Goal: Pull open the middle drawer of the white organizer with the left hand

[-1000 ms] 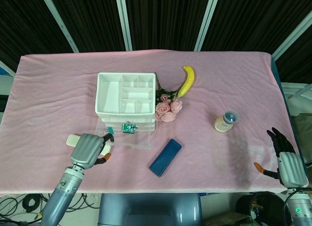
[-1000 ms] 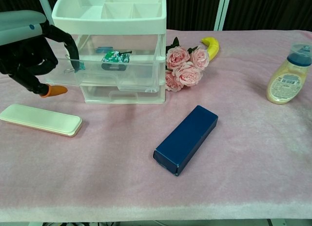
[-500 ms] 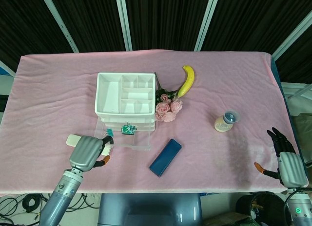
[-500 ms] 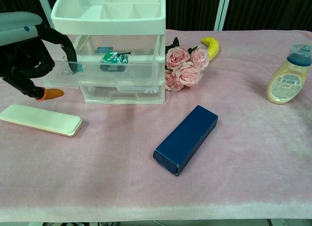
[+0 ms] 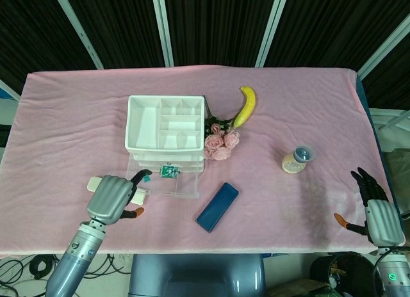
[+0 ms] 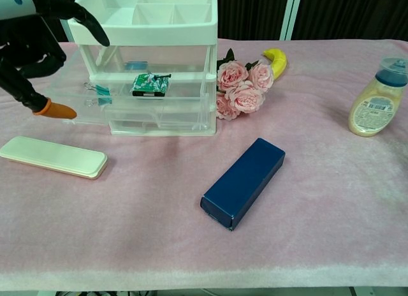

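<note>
- The surface (image 6: 331,200) wears a pink cloth.
- The organizer (image 6: 150,15) has a white top tray; its drawers are clear plastic.
- The middle drawer (image 6: 121,95) holds a green-and-white packet (image 6: 150,84) and teal binder clips (image 6: 102,89).
- The left hand (image 5: 110,198) has a silver-grey back, black fingers (image 6: 83,18) and an orange thumb tip.
- The right hand (image 5: 379,215) is likewise grey, with black fingers and an orange tip.
- The slim case (image 6: 53,156) is cream-white.
- The box (image 6: 243,181) is dark navy blue.
- The roses (image 6: 241,85) are pale pink with dark green leaves.
- The banana (image 5: 246,105) is yellow.
- The bottle (image 6: 375,98) is beige-yellow with a blue-grey cap and a white label.
</note>
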You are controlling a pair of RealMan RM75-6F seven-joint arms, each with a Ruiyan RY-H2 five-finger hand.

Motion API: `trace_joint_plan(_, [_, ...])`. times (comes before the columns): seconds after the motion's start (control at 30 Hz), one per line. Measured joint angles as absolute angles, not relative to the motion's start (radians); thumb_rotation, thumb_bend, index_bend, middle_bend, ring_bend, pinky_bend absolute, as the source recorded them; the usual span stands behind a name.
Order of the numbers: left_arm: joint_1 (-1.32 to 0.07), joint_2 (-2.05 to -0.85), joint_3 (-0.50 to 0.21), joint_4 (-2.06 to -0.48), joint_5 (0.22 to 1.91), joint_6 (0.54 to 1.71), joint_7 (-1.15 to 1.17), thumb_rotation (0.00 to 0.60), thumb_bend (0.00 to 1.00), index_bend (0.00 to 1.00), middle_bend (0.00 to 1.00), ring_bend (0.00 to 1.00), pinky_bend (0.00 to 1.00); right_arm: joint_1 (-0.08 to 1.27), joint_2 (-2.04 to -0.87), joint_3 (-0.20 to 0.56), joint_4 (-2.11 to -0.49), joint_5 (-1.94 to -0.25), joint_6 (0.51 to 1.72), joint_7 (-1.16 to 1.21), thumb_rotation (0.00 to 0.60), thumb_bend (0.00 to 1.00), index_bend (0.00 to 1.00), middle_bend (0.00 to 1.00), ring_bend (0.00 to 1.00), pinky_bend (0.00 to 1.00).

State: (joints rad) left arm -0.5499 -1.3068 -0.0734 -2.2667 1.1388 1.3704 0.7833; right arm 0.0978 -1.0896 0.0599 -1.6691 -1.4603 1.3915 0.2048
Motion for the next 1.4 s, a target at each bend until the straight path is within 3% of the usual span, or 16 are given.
trace_joint_plan(0.27, [-0.613,-1.294,-0.158,-2.266,1.090,1.366,0.874,0.600,0.10,0.34,0.99,0.99,1.00,0.098,-1.090,0.060,-1.669,-1.460,1.390,0.205,0.600,0.08,0.00,0.00,0.00,0.12])
trace_joint_plan(0.57, [-0.759,-1.317,-0.257,-2.196,0.886,1.336,1.039,0.600,0.10,0.42,1.00,1.00,1.00,0.099,-1.088,0.060,-1.668,-1.459,1.388,0.214,0.600,0.08,0.00,0.00,0.00,0.12])
trace_joint_plan(0.97, [-0.867,-1.418,-0.247,-2.061,0.729,1.330,1.124,0.600,0.11,0.43,1.00,1.00,1.00,0.100,-1.086,0.063,-1.668,-1.453,1.384,0.225,0.600,0.08,0.00,0.00,0.00,0.12])
trace_joint_plan(1.4, [-0.913,-1.471,-0.213,-2.022,0.702,1.352,1.120,0.600,0.14,0.40,1.00,1.00,1.00,0.100,-1.084,0.063,-1.670,-1.451,1.380,0.232,0.600,0.08,0.00,0.00,0.00,0.12])
